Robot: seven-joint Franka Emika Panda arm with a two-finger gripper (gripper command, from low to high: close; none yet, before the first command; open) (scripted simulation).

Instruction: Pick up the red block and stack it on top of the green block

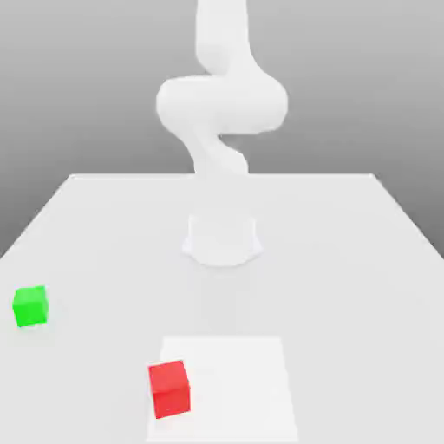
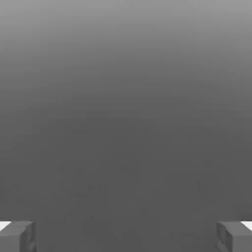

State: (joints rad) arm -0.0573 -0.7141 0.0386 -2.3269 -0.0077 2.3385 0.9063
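The red block point(image 1: 169, 389) sits on the white table point(image 1: 329, 260) near its front edge, a little to the exterior view's left of centre. The green block point(image 1: 30, 305) rests on the table farther back, close to the exterior view's left edge, well apart from the red one. In the hand view my gripper point(image 2: 126, 237) is open: its two grey fingertips point(image 2: 18, 237) stand far apart with nothing between them, and only plain grey background lies beyond.
The white arm point(image 1: 221, 100) rises from its round base point(image 1: 223, 239) at the middle of the table and leaves the exterior view at the top. A brighter white square patch point(image 1: 247, 381) lies on the table under and beside the red block.
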